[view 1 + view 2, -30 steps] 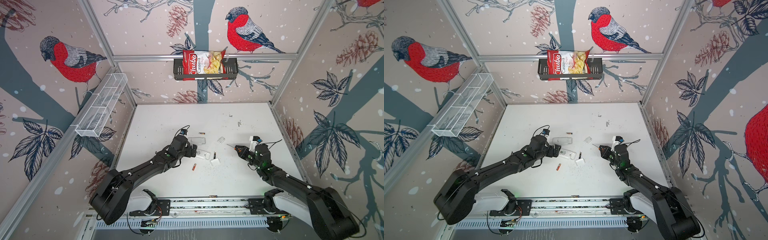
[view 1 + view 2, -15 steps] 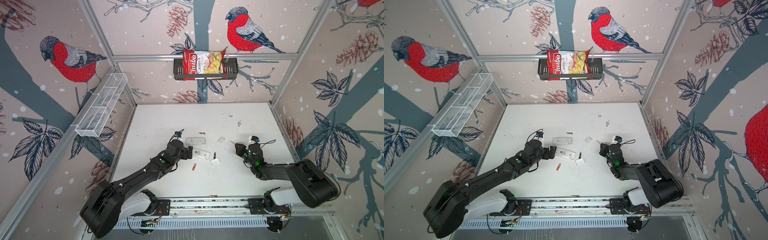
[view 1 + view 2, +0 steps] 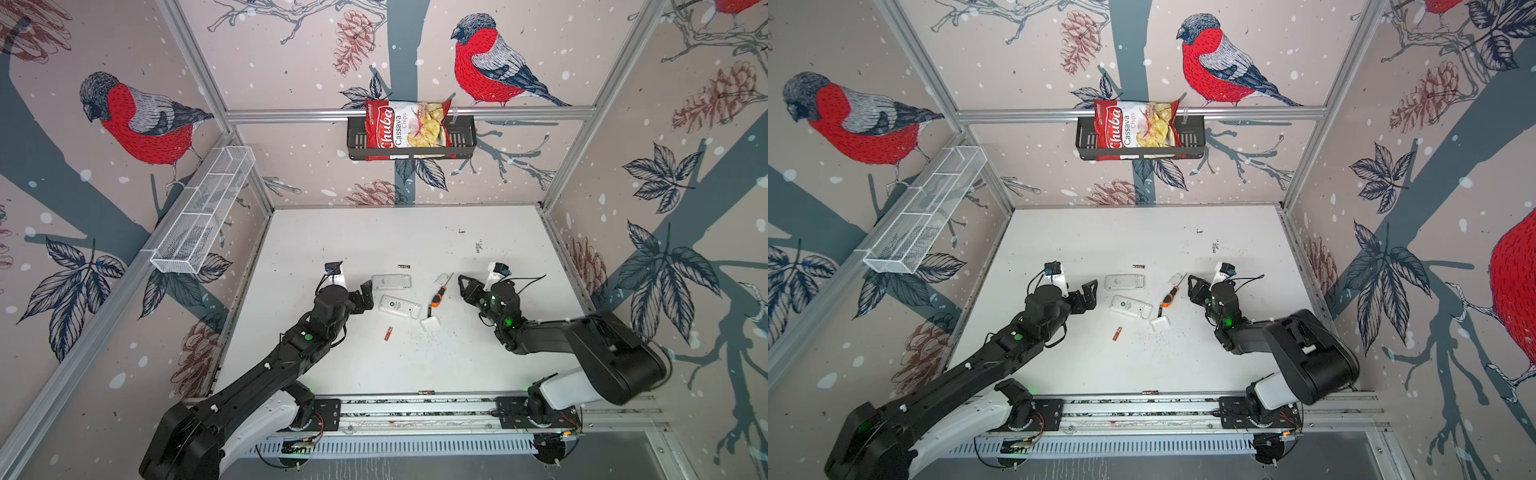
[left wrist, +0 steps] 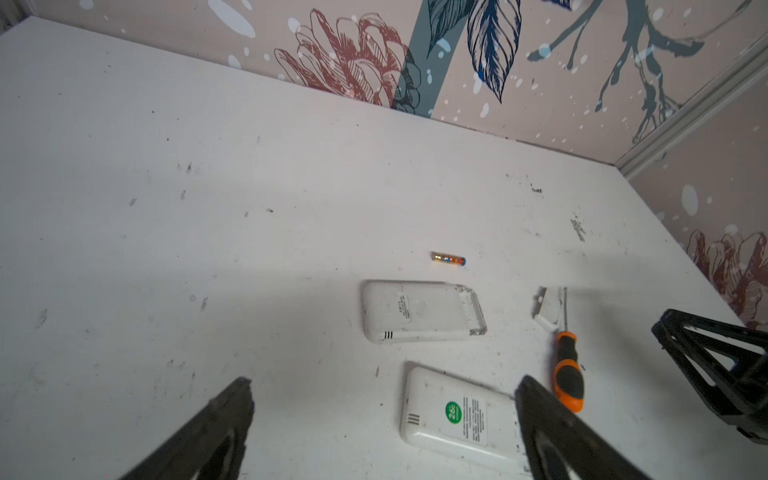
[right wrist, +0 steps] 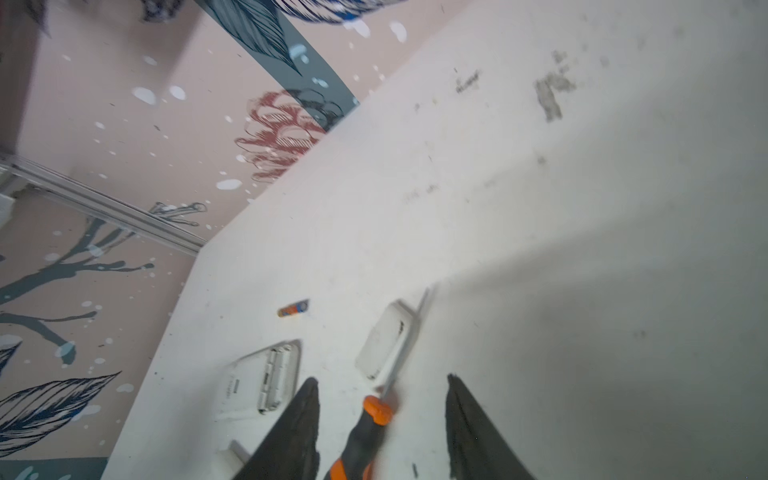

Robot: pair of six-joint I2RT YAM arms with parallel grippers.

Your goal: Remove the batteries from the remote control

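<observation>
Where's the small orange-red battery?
In both top views the orange-red battery lies centrally on the white table, just below the green-stickered white remote.

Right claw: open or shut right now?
Open: the right claw has its fingers apart, with nothing between them.

The plain remote (image 3: 391, 282) is white; the stickered remote (image 3: 400, 306) white with a green dot; the screwdriver (image 3: 436, 298) orange and black; one battery (image 3: 388, 333) orange-red.

The far remote (image 3: 391, 282) is laid just behind the near remote (image 3: 400, 306), mid-table (image 3: 374, 232). The screwdriver (image 3: 437, 297) is set just right of both. A rear battery (image 3: 404, 266) is noted behind the pair, a front battery (image 3: 388, 333) before it.
</observation>
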